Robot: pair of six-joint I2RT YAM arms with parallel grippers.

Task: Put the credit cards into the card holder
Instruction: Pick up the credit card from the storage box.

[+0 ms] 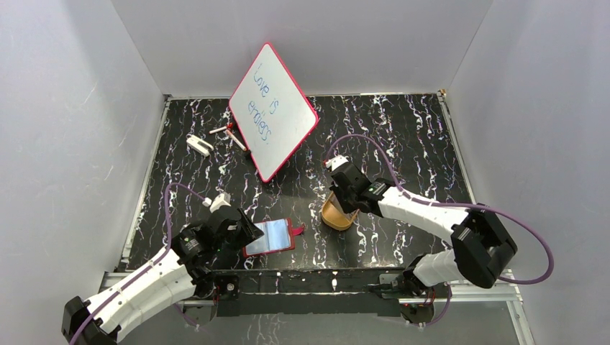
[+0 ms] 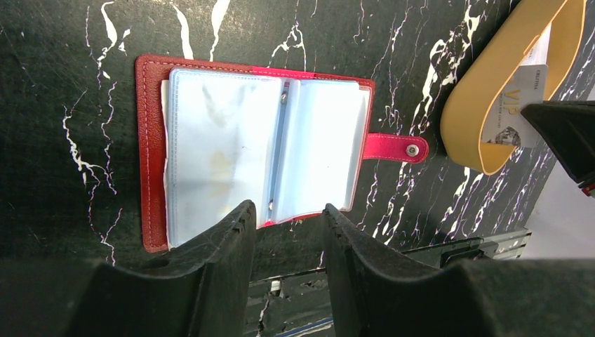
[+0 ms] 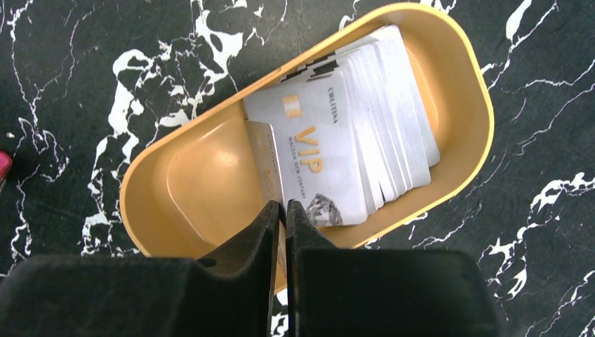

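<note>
Jaws of the right gripper nip one pale plastic credit card edge-on; red leather card holder lies open to its left, just by the half-open left gripper.

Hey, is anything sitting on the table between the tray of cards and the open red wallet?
Nothing visible: only table separates the tray and wallet, whose sleeves lie open. The right hand pinches one card.
</note>
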